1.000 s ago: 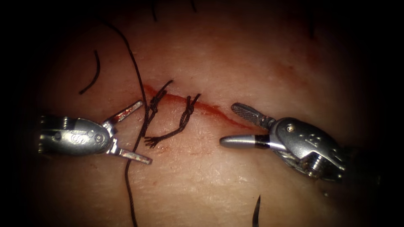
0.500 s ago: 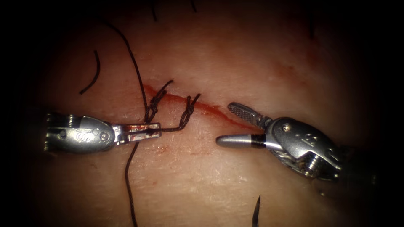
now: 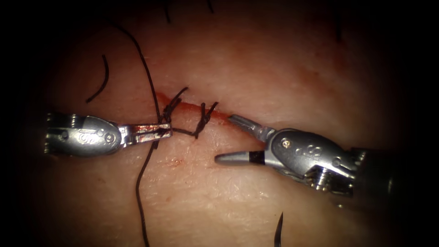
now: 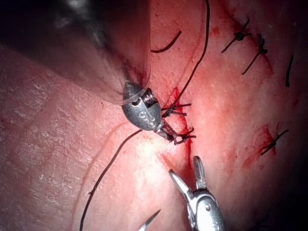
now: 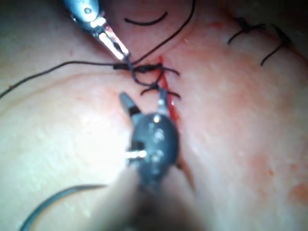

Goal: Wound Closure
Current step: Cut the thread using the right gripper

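Observation:
My left tool comes in from the left, jaws shut on the short thread tail that runs to the knot of the second stitch on the cut. My left tool shows the same grip close up. My right tool stands open just right of that knot, one jaw above the cut and one below, holding nothing. A long thread runs from the top down past the left jaws. The needle lies free on the tissue near the lower edge, held by neither tool.
A first knotted stitch sits on the cut's left end. A loose cut end of thread lies on the tissue at upper left. Further tied stitches lie beyond. Red fluid lines the cut.
The left jaws went from open around the frayed tail to shut on it, the tail still slack. The right tool moved left toward the knot, jaws still open.

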{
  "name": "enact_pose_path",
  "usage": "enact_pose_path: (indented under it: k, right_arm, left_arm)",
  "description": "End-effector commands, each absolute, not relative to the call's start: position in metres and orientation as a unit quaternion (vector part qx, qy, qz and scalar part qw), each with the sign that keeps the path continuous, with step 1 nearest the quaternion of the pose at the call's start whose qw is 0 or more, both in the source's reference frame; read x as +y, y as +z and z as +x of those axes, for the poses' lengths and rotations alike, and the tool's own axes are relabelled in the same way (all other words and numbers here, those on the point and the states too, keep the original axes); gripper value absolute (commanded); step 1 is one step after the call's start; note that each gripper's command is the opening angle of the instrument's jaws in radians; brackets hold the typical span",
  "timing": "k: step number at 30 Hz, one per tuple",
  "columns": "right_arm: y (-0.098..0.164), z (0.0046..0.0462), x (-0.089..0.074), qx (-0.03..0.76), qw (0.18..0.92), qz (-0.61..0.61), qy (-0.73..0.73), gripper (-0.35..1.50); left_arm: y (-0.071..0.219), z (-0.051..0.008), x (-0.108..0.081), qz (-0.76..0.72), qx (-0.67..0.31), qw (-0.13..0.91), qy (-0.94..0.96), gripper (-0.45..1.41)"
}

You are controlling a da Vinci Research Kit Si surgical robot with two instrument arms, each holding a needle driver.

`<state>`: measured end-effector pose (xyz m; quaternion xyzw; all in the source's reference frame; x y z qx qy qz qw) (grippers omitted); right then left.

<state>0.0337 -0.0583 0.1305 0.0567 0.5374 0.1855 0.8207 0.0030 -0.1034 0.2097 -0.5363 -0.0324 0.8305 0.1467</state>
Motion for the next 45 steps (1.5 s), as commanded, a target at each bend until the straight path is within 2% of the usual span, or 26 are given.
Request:
enact_pose_path:
  k: [1, 12, 29, 36, 37, 40, 41, 45]
  right_arm:
    - [0.1308, 0.0351, -0.0582, 0.541, 0.822, 0.049, 0.173, 1.35]
    - [0.1312, 0.0388, -0.0566, 0.531, 0.836, -0.003, 0.138, 1.33]
    - [0.1344, 0.0435, -0.0558, 0.524, 0.842, -0.009, 0.128, 1.35]
    - [0.1344, 0.0442, -0.0559, 0.531, 0.838, -0.007, 0.126, 1.26]
    - [0.1344, 0.0442, -0.0559, 0.533, 0.837, -0.005, 0.124, 1.18]
    - [0.1342, 0.0436, -0.0561, 0.553, 0.827, 0.019, 0.1, -0.3]
    - [0.1342, 0.0434, -0.0561, 0.544, 0.832, 0.007, 0.109, -0.35]
    - [0.1338, 0.0427, -0.0559, 0.534, 0.837, -0.006, 0.121, -0.35]
  left_arm:
    - [0.2101, 0.0024, -0.1039, -0.536, -0.033, 0.145, 0.831, -0.45]
    - [0.2083, 0.0009, -0.1023, -0.537, -0.032, 0.137, 0.832, -0.45]
    - [0.208, 0.0004, -0.1025, -0.541, -0.033, 0.131, 0.83, -0.45]
    - [0.2081, 0.0004, -0.1026, -0.541, -0.033, 0.13, 0.83, -0.45]
    - [0.2081, 0.0004, -0.1026, -0.541, -0.033, 0.13, 0.83, -0.45]
    - [0.2081, 0.0004, -0.1026, -0.542, -0.033, 0.13, 0.83, -0.45]
    - [0.2081, 0.0004, -0.1027, -0.542, -0.033, 0.13, 0.83, -0.45]
    - [0.2079, 0.0007, -0.1028, -0.541, -0.032, 0.13, 0.831, -0.45]
